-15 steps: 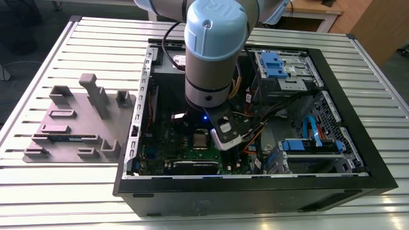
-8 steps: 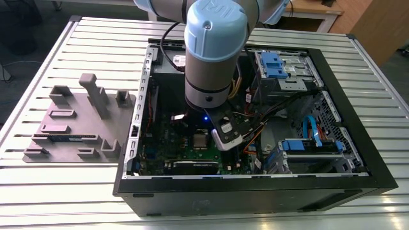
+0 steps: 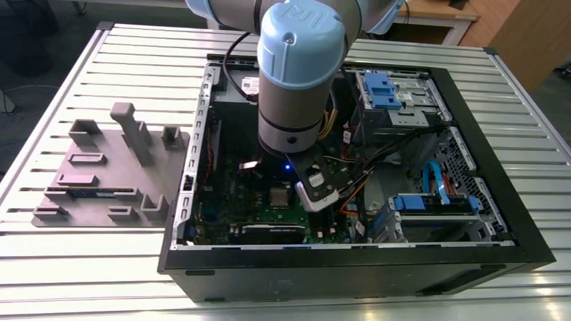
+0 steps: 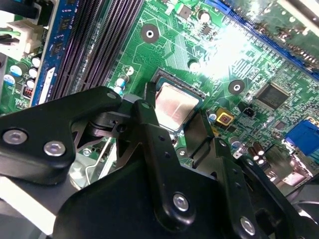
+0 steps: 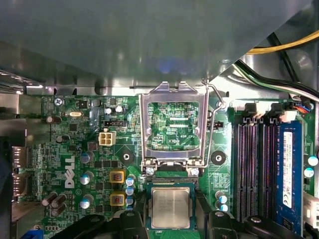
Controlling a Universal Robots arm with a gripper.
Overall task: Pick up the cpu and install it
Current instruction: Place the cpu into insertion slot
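Green motherboard below — hand straddles the cpu in its socket, lower edge hidden — grip cannot be told.

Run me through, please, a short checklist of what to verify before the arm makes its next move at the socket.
1. Load plate swung up, off the socket: ok.
2. The cpu lies inside the socket frame, edges parallel: ok.
3. The cpu seated fully flat: cannot tell.
4. Gripper centred on the cpu: ok.
5. Grip on the cpu let go: cannot tell.
6. Cables free of the arm: cannot tell.
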